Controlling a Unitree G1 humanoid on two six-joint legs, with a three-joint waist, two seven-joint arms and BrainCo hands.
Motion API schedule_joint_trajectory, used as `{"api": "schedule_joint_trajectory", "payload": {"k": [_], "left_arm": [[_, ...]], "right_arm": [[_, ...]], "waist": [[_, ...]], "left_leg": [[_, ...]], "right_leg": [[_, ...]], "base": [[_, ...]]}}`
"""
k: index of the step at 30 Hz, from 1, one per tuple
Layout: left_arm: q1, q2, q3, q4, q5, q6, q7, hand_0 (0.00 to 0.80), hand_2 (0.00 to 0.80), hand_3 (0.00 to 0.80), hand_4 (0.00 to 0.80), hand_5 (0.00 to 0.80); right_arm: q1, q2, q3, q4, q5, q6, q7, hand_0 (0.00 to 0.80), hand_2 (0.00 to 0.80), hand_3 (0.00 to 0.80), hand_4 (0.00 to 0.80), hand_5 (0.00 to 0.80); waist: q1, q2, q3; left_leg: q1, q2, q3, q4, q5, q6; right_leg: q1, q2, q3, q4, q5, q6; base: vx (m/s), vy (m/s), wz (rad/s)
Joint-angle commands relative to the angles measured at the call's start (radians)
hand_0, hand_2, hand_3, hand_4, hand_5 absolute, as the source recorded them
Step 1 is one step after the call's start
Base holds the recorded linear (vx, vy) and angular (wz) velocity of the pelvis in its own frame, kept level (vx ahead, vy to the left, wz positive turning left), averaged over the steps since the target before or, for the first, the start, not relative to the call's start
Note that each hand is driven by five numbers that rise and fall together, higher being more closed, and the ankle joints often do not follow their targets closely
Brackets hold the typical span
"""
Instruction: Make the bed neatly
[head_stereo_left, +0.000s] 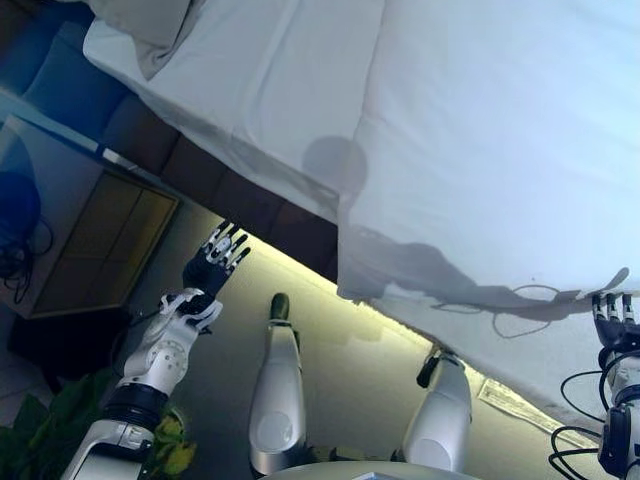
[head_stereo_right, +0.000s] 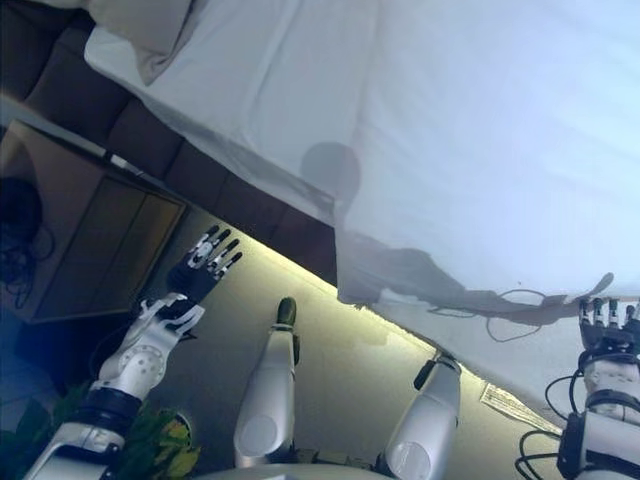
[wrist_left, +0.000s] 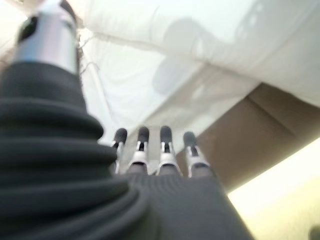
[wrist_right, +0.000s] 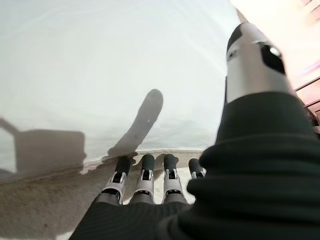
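A bed with a white duvet fills the upper right; the duvet's edge hangs over the near side. A white sheet covers the mattress beyond it, and a pillow lies at the far top left. The dark brown bed base shows under the sheet. My left hand is open, fingers straight, in the air short of the bed base, holding nothing. My right hand is open at the right edge, its fingertips at the duvet's lower edge.
A bedside cabinet with a grey top stands at the left beside the bed. Green leaves show at the bottom left. A printed paper label lies on the floor near the bed's near side.
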Motion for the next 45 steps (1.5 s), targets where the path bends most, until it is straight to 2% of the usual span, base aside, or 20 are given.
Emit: {"api": "schedule_joint_trajectory", "payload": {"k": [1,8,14,21,25,30,36,45], "left_arm": [[-0.043,0.044,-0.015,-0.040,-0.025,-0.027,0.003,0.000,0.000,0.000,0.000,0.000],[-0.068,0.044,-0.026,-0.046,-0.040,-0.031,0.003,0.000,0.000,0.000,0.000,0.000],[-0.063,0.036,-0.030,-0.040,-0.057,-0.042,-0.014,0.000,0.000,0.000,0.000,0.000],[-0.047,0.007,-0.036,-0.028,-0.058,-0.069,-0.024,0.000,0.000,0.000,0.000,0.000],[-0.042,-0.001,-0.046,-0.020,-0.057,-0.091,-0.019,0.000,0.000,0.000,0.000,0.000],[-0.067,0.000,-0.052,-0.014,-0.057,-0.111,0.006,0.000,0.000,0.000,0.000,0.000],[-0.081,0.012,-0.043,-0.033,-0.052,-0.084,0.020,0.000,0.000,0.000,0.000,0.000],[-0.080,0.020,-0.052,-0.060,-0.060,-0.072,-0.005,0.000,0.000,0.000,0.000,0.000]], "right_arm": [[-0.002,-0.031,-0.006,-0.002,0.073,-0.004,0.014,0.000,0.000,0.000,0.000,0.000],[-0.067,-0.058,0.012,-0.002,0.080,0.004,0.010,0.000,0.000,0.000,0.000,0.000],[-0.103,-0.084,0.018,0.006,0.096,-0.006,0.006,0.000,0.000,0.000,0.000,0.000],[-0.032,-0.077,-0.037,0.013,0.121,-0.007,-0.009,0.000,0.000,0.000,0.000,0.000],[0.023,-0.071,-0.067,0.037,0.124,0.014,-0.006,0.000,0.000,0.000,0.000,0.000],[0.061,-0.071,-0.092,0.067,0.161,0.053,0.026,0.000,0.000,0.000,0.000,0.000],[0.002,-0.083,-0.070,0.046,0.156,0.045,0.045,0.000,0.000,0.000,0.000,0.000],[-0.137,-0.152,-0.009,0.023,0.164,0.015,-0.007,0.000,0.000,0.000,0.000,0.000]], "waist": [[0.004,-0.007,-0.004],[0.008,0.024,0.016],[0.006,0.050,0.021],[-0.022,0.052,0.022],[-0.037,0.049,0.027],[-0.049,0.041,0.045],[-0.034,0.048,0.056],[-0.005,0.075,0.055]], "left_leg": [[-0.069,0.022,-0.018,-0.053,0.136,0.008],[-0.085,-0.005,-0.001,-0.076,0.161,0.023],[-0.082,-0.022,0.009,-0.074,0.150,0.028],[-0.069,-0.026,0.026,-0.075,0.146,0.030],[-0.056,-0.019,0.034,-0.073,0.132,0.031],[-0.054,-0.011,0.041,-0.082,0.143,0.033],[-0.045,-0.016,0.044,-0.096,0.152,0.036],[-0.048,-0.034,0.046,-0.119,0.163,0.038]], "right_leg": [[-0.030,-0.055,0.070,-0.052,0.096,0.013],[-0.068,-0.067,0.073,-0.053,0.117,0.013],[-0.081,-0.075,0.072,-0.044,0.110,0.013],[-0.095,-0.076,0.097,-0.043,0.119,0.013],[-0.093,-0.068,0.105,-0.046,0.114,0.013],[-0.096,-0.057,0.112,-0.059,0.130,0.013],[-0.079,-0.066,0.092,-0.075,0.137,0.013],[-0.076,-0.090,0.065,-0.073,0.126,0.013]], "base": [[-0.021,-0.023,0.07],[-0.045,0.022,0.06],[-0.015,0.055,0.06],[-0.013,0.077,0.02],[0.005,0.027,-0.04],[-0.031,-0.011,-0.06],[-0.021,-0.028,-0.05],[0.008,0.021,0.04]]}}
